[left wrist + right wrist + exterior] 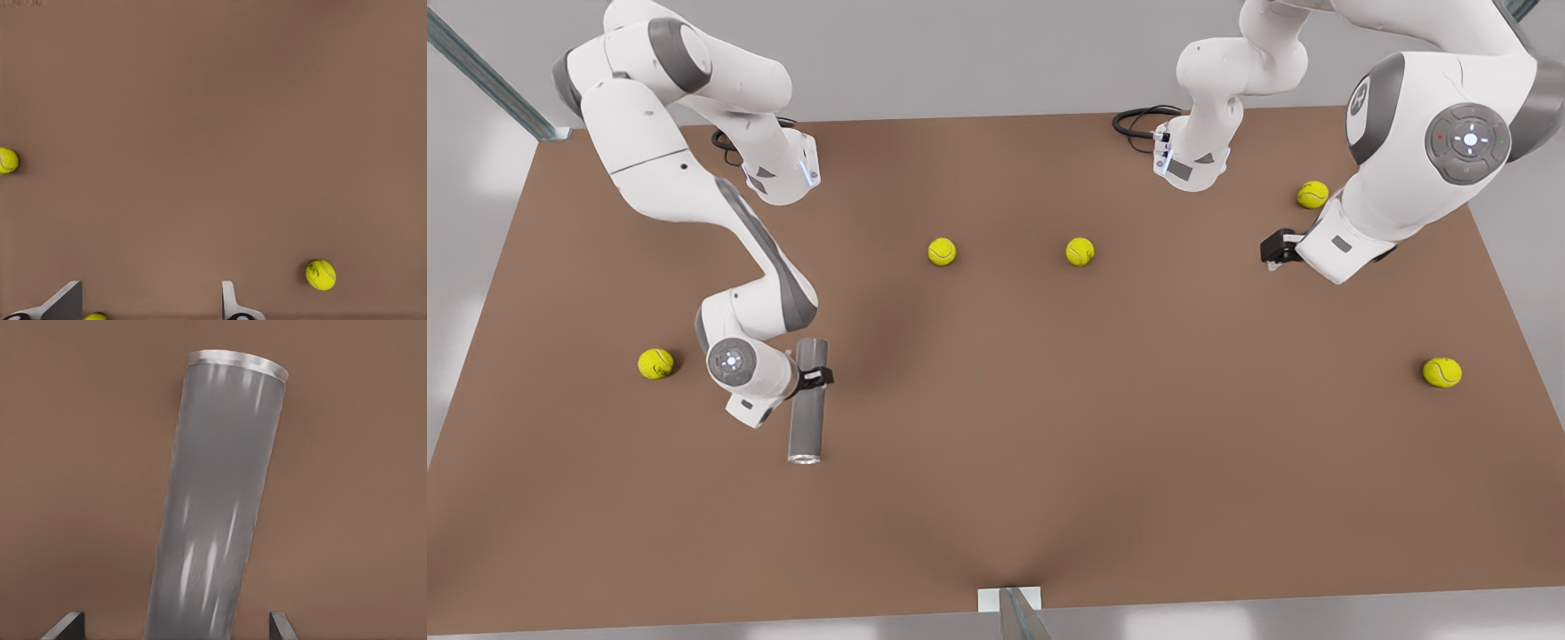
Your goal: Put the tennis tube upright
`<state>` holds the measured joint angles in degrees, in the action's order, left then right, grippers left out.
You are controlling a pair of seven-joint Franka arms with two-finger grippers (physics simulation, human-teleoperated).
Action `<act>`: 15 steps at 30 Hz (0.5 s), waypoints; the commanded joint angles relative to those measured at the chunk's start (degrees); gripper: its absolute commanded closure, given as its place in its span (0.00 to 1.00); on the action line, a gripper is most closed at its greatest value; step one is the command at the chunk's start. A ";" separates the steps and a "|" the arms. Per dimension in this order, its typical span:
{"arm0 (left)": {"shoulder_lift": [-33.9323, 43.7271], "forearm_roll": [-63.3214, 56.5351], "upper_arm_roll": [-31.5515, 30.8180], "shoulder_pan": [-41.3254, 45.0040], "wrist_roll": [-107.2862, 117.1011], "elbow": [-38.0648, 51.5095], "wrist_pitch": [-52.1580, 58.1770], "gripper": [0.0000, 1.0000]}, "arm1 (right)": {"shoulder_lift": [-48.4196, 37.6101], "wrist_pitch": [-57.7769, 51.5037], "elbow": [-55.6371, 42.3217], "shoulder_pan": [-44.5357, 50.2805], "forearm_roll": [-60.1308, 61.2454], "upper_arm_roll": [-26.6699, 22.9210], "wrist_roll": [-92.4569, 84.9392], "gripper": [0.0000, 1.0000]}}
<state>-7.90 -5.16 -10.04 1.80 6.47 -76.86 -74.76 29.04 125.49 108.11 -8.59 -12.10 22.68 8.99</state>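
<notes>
My right gripper [816,377] has its fingers [67,625] spread to either side of the tennis tube [807,400], standing clear of the wall in the right wrist view, though I cannot tell from the front view whether they have pinched yet. The tube lies on the brown desk [1049,427] toward the front view's left, its silvery rim [805,459] pointing at the near edge, the fingers straddling it closer to the plain end than the middle. I judge it a light, stiff, hollow cylinder with a smooth, glossy skin, so it may slip or swivel in a pinch; a hold across its width near one end should let the other end pivot on the desk as I raise it. My left gripper [1276,249] waits at the front view's right with fingers [230,300] parted around nothing, a tennis ball [1312,194] just beside that arm. Four more balls dot the desk, the nearest to the tube [655,364] lying well apart from it on the arm's other side.
</notes>
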 commanded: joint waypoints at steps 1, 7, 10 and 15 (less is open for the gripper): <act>0.08 -0.03 -0.06 0.14 -1.11 0.04 0.14 0.00 | 0.05 3.27 0.61 -0.11 -0.03 0.08 6.29 0.00; 0.16 -0.03 -0.15 0.31 -1.20 0.04 0.41 0.00 | 0.58 3.27 1.05 -0.37 -0.03 0.08 8.50 0.00; -0.01 -0.03 -0.06 0.40 -1.11 0.04 0.32 0.00 | 1.81 6.16 2.37 -0.29 -0.03 -0.01 8.50 0.00; -0.10 -0.03 0.11 -0.48 -1.47 0.04 0.41 0.00 | 2.34 7.75 3.34 -0.99 -0.03 -0.01 8.59 0.00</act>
<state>-8.04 -5.19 -9.91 1.38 5.77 -76.82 -74.49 31.37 131.41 111.44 -9.49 -12.14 22.63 13.79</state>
